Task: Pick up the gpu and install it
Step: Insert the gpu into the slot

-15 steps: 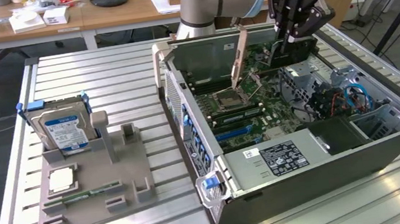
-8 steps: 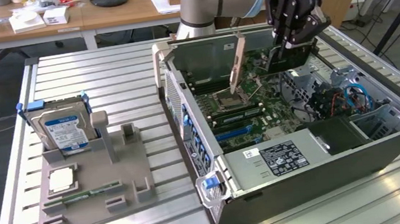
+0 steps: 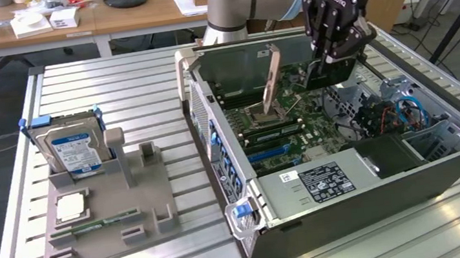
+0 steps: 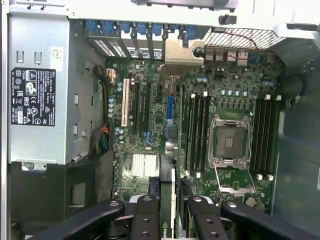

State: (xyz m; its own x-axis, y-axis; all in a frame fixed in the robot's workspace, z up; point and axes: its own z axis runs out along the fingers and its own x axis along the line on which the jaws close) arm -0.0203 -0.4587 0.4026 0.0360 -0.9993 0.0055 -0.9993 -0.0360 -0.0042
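The gpu [image 3: 333, 73], a light, stiff but fragile card, hangs edge-down over the open case [image 3: 369, 211], pinched along its upper edge by the partly closed gripper [image 3: 336, 53].

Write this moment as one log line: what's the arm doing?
gripper: shut on gpu | gpu: held upright over motherboard in open case | install: not yet seated

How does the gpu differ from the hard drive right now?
The gpu is dark; the hard drive is silver with a blue-white label. The gpu hangs in the gripper over the open case; the hard drive sits in the grey holder. Both stand on edge.
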